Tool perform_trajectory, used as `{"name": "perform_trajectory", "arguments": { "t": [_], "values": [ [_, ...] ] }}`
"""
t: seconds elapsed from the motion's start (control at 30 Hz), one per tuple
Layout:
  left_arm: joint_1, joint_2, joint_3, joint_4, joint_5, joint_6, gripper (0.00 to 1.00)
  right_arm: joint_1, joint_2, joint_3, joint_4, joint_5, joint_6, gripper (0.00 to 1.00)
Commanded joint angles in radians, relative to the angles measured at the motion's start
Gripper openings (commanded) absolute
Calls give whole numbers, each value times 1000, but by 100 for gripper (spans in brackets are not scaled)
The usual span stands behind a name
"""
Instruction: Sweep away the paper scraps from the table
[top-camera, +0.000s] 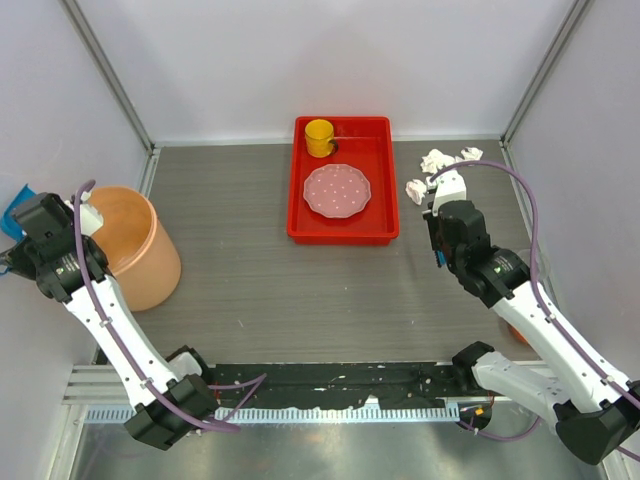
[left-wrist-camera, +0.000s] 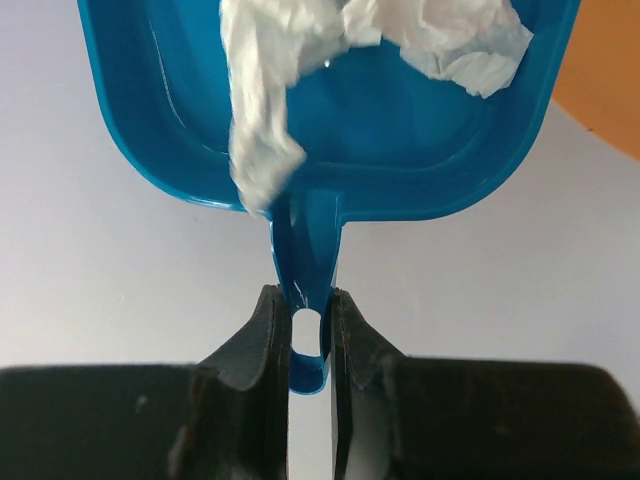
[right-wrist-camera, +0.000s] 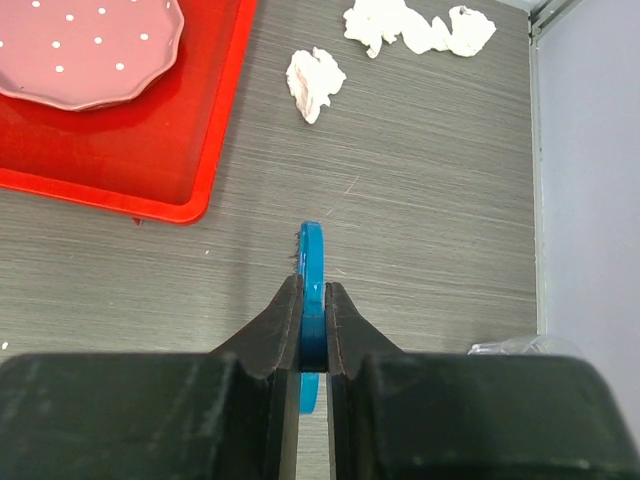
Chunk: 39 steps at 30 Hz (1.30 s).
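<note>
Several white paper scraps lie on the grey wood-grain table (top-camera: 300, 290) at the back right: one wad (top-camera: 415, 190) by the red tray's corner and a cluster (top-camera: 450, 157) near the wall. They show in the right wrist view as a single wad (right-wrist-camera: 315, 82) and a cluster (right-wrist-camera: 420, 28). My right gripper (right-wrist-camera: 313, 290) (top-camera: 437, 225) is shut on a thin blue brush (right-wrist-camera: 312, 250), just short of the scraps. My left gripper (left-wrist-camera: 300, 300) (top-camera: 30, 225) is shut on the handle of a blue dustpan (left-wrist-camera: 400, 140) that holds paper wads (left-wrist-camera: 262, 110), beside the orange bin.
An orange bin (top-camera: 135, 245) stands at the left edge; its rim shows in the left wrist view (left-wrist-camera: 600, 70). A red tray (top-camera: 380, 225) at the back centre holds a pink dotted plate (top-camera: 337, 190) and a yellow cup (top-camera: 320, 136). White walls enclose the table.
</note>
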<state>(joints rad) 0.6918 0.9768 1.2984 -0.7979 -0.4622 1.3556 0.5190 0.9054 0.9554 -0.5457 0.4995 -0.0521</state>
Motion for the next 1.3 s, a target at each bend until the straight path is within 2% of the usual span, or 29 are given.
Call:
{"name": "perform_trajectory", "arguments": {
  "t": [0.0, 0.43, 0.57, 0.63, 0.73, 0.77, 0.83, 0.93, 1.0, 1.03, 1.07, 1.13, 1.17, 1.27],
  "values": [
    [-6, -17, -8, 89, -43, 71, 0, -5, 7, 39, 49, -12, -18, 1],
    [-9, -20, -13, 92, -50, 76, 0, -5, 16, 39, 52, -15, -23, 1],
    [-9, -10, 25, 71, -12, 7, 0, -7, 15, 40, 53, -13, -22, 1],
    [-11, 9, 76, -2, 40, -98, 0, -5, 13, 40, 58, -10, -22, 1],
    [-14, 68, 254, -275, 244, -279, 0, -7, 18, 45, 72, 28, -6, 1],
    [-14, 83, 351, -416, 319, -324, 0, -13, 32, 48, 76, 39, 1, 1],
    [-26, 129, 432, -518, 494, -398, 0, -34, 53, 66, 101, 48, 12, 1],
    [-99, 160, 498, -626, 600, -525, 0, -72, 93, 101, 162, 16, 32, 1],
    [-216, 160, 469, -646, 597, -604, 0, -131, 122, 143, 193, -67, 50, 1],
    [-266, 149, 446, -643, 564, -631, 0, -151, 130, 154, 238, -100, 51, 1],
    [-369, 142, 393, -624, 541, -685, 0, -193, 141, 161, 268, -134, 51, 1],
    [-461, 126, 314, -595, 508, -726, 0, -232, 182, 181, 358, -214, 40, 1],
    [-532, 126, 294, -589, 507, -749, 0, -270, 200, 190, 381, -234, 25, 1],
    [-650, 141, 222, -571, 537, -826, 0, -297, 303, 249, 452, -243, -15, 1]
  ]
}}
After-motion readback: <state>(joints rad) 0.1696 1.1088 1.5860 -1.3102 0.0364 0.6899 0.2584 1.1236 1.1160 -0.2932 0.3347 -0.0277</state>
